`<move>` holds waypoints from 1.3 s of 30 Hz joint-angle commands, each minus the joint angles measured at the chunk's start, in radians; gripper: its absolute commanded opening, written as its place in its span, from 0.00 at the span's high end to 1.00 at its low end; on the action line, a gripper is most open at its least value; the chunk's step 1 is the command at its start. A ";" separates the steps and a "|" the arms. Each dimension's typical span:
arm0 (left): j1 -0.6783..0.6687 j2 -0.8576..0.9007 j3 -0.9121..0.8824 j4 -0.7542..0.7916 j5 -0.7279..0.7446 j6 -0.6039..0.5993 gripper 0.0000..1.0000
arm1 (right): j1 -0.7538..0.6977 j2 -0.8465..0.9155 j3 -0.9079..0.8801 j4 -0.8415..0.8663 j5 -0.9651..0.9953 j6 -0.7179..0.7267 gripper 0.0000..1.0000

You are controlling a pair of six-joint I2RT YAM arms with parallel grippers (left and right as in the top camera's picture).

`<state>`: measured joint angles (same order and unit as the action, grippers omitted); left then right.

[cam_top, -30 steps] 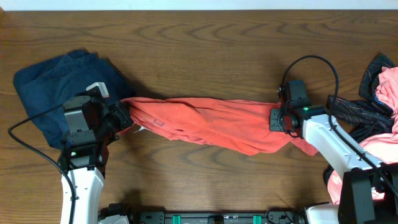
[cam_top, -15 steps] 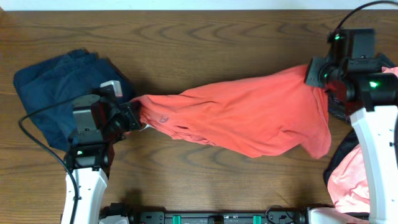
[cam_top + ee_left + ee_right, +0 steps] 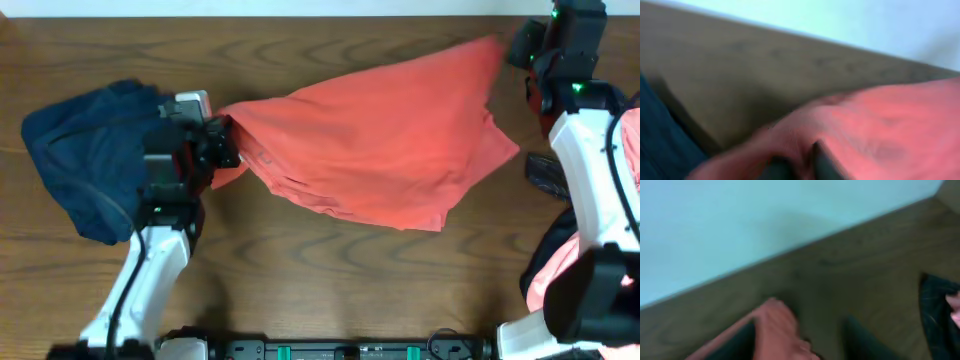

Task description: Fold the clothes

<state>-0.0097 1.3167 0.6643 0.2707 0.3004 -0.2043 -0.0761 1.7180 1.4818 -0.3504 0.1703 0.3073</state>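
A red shirt [image 3: 370, 150] lies spread across the middle of the wooden table [image 3: 300, 260], its right corner reaching the far edge. My left gripper [image 3: 222, 143] is at the shirt's left end. In the blurred left wrist view its fingers [image 3: 826, 161] stand close together with red shirt cloth [image 3: 880, 125] pinched between them. My right gripper [image 3: 515, 45] is at the far right corner of the shirt. In the right wrist view its fingers [image 3: 737, 342] stand wide apart, and the shirt's corner [image 3: 777, 325] is clear of both.
A crumpled navy garment [image 3: 85, 150] lies left of my left arm and shows at the left edge of the left wrist view [image 3: 660, 135]. A heap of pink and black clothes [image 3: 600, 240] sits at the right edge. The table's far edge [image 3: 300, 15] is close behind my right gripper.
Both arms swept toward the far edge and the bunched shirt spread out wide. The right gripper's jaws have opened; the shirt's corner now touches neither finger.
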 commanded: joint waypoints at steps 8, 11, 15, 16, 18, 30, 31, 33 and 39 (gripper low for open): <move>-0.026 0.086 0.058 -0.258 0.246 -0.067 0.02 | -0.061 -0.005 0.018 -0.374 -0.136 -0.093 0.01; -0.065 0.086 0.058 -0.447 0.320 -0.131 0.02 | -0.060 -0.005 0.008 -0.545 -0.198 -0.126 0.01; -0.151 0.093 0.058 -0.638 0.320 -0.165 0.02 | -0.055 -0.005 -0.010 -0.691 -0.201 -0.126 0.01; -0.174 0.097 0.057 -0.651 0.320 -0.165 0.02 | -0.053 -0.005 -0.011 -0.712 -0.202 -0.128 0.01; -0.229 0.110 0.057 -0.653 0.316 -0.165 0.02 | -0.046 -0.005 -0.011 -0.758 -0.222 -0.155 0.01; -0.454 0.281 0.057 -0.437 0.210 -0.418 0.08 | -0.001 -0.005 -0.011 -0.843 -0.266 -0.204 0.01; -0.465 0.299 0.057 -0.420 0.209 -0.423 0.09 | -0.001 -0.005 -0.011 -0.846 -0.266 -0.204 0.01; -0.479 0.333 0.057 -0.380 0.201 -0.423 0.17 | -0.001 -0.005 -0.011 -0.848 -0.266 -0.204 0.01; -0.496 0.414 0.057 -0.259 0.192 -0.422 0.26 | -0.001 -0.005 -0.011 -0.851 -0.265 -0.204 0.01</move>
<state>-0.4999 1.6752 0.7277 0.0113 0.5274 -0.6128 -0.0856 1.7325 1.4761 -1.1976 -0.0879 0.1196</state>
